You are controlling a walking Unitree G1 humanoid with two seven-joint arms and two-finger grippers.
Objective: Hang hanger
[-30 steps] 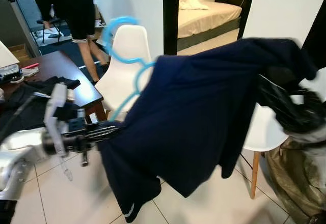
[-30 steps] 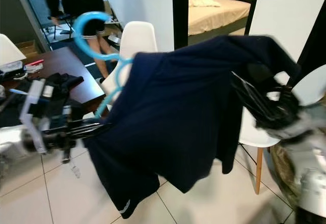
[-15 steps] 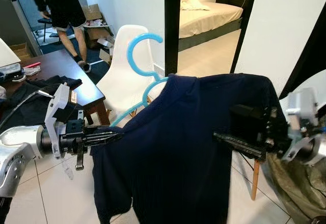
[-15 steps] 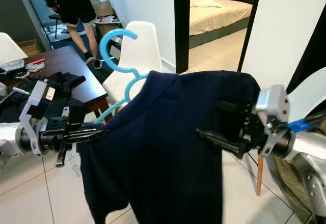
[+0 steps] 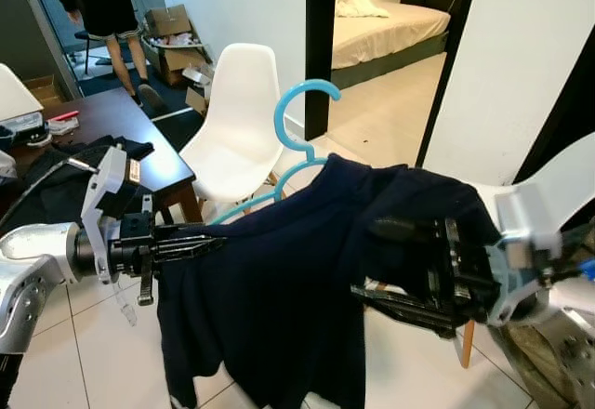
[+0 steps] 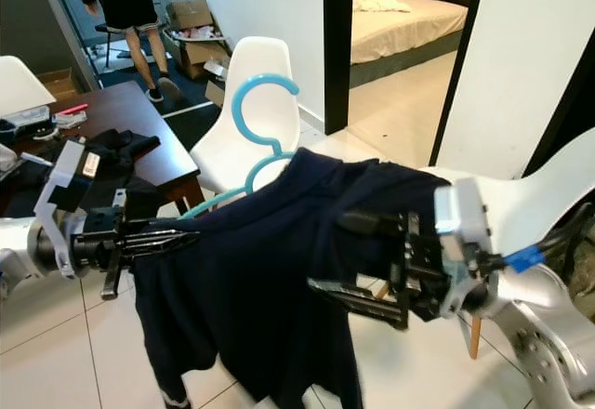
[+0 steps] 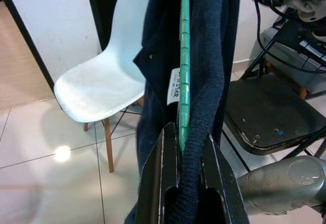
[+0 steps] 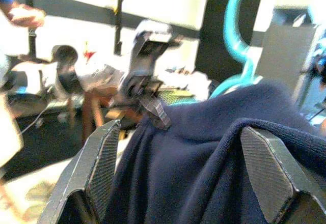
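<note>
Starting at the robot's left, the left gripper [image 5: 209, 242] reaches out level with its fingers pressed together on the end of the hanger [image 5: 302, 135] and a fold of the navy garment [image 5: 279, 307]; its wrist view shows the teal bar and the knit cloth squeezed between the two black fingers [image 7: 170, 163]. That pinch seems meant to fix one shoulder of the hanger so the garment cannot slide off while it is carried.

The hanger is in mid-air between the two arms, over the tiled floor [image 5: 84, 353], its hook standing above the collar and free of any rail. I judge it is held hook-up so that it can be hooked over something later.

On the right, the right gripper [image 5: 409, 265] has its fingers spread wide. In its wrist view the garment bulges between the two finger pads [image 8: 104, 155] without being clamped, so this arm seems only to prop up the far shoulder and keep the cloth spread.

Much is hidden. The garment covers most of the hanger, so its right end and lower bar cannot be traced. No rail or rod can be made out. The white chair [image 5: 232, 116] stands behind the hanger beside the table's [image 5: 107, 121] corner, and a person [image 5: 102, 0] at the room's far edge is cut off at the top.
</note>
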